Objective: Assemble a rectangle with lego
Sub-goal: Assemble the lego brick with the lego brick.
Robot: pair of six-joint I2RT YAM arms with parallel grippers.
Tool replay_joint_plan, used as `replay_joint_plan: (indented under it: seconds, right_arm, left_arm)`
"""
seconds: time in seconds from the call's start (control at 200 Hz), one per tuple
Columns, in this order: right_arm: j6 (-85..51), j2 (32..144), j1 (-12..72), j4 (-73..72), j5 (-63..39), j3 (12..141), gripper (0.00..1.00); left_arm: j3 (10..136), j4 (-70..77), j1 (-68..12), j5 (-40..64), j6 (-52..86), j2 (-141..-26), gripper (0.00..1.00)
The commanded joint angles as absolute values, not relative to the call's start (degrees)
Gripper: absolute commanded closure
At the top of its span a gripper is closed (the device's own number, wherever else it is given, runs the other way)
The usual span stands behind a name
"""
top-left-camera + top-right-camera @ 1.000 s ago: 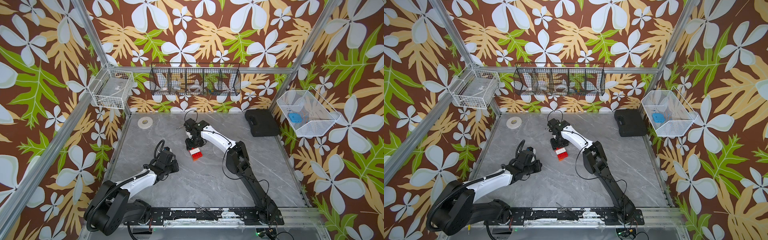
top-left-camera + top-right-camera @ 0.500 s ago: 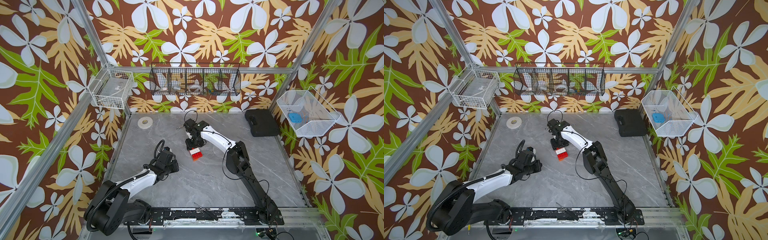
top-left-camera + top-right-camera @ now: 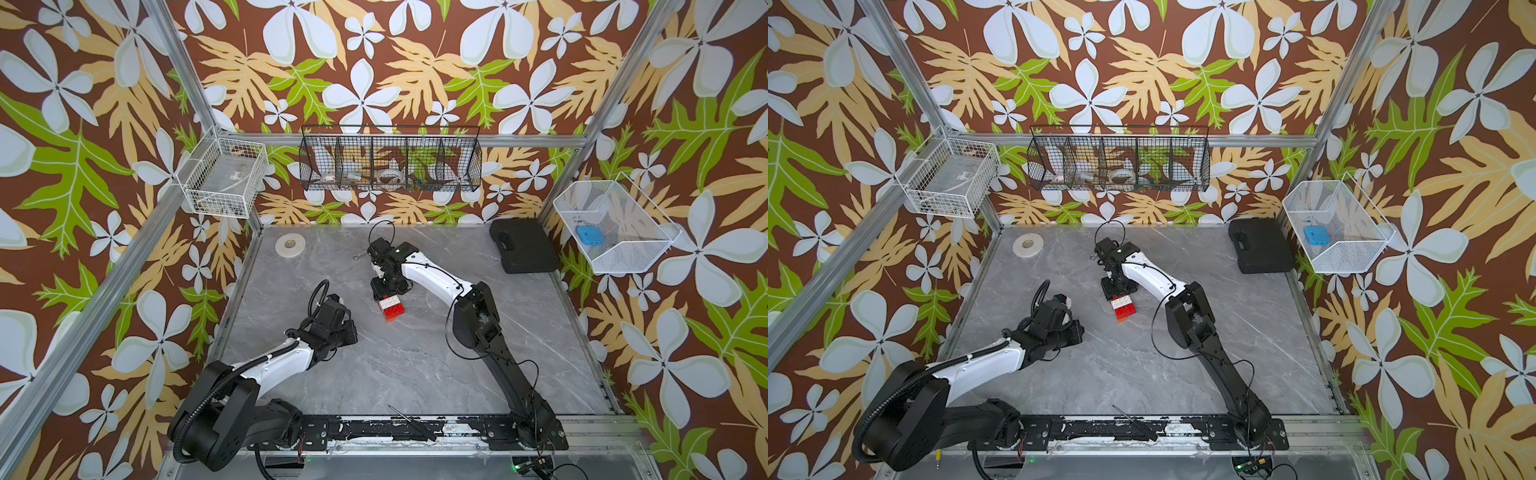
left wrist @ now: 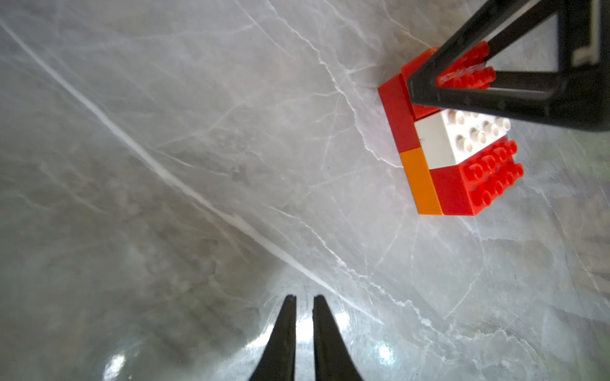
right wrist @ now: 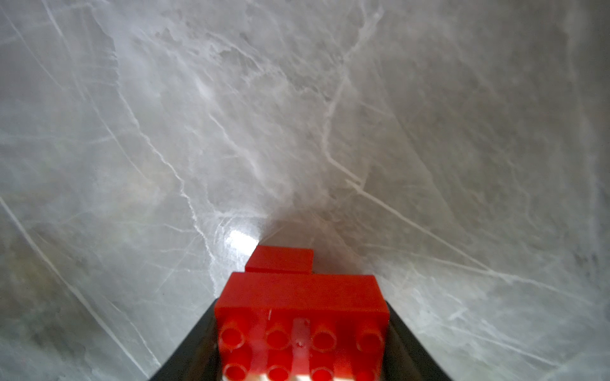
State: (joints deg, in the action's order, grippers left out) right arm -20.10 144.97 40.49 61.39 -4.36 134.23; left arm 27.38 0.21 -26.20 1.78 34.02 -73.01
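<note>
Bright even light, glare on table [image 5: 241, 239] (wrist views blurred)

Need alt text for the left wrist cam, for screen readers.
A two-layer lego block, red, white and red over red and orange, sits on the grey marble table with the right tool clamped on one red end. The left tool, nearly shut and empty, hangs over the table away from it.
</note>
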Motion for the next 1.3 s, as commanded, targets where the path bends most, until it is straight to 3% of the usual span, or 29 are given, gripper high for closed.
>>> replay_joint_plan:
  seconds: [0.0, 1.296]
  right_arm:
    - [-19.5, 146.5, 40.5, 64.4, -1.3, 133.1, 0.55]
    - [-18.9, 143.8, 40.4, 62.4, -4.1, 133.4, 0.59]
  left_arm:
    - [27.3, 0.8, -26.3, 1.9, 33.7, -73.0, 0.85]
    - [27.0, 1.3, -26.3, 2.7, 34.1, -73.4, 0.85]
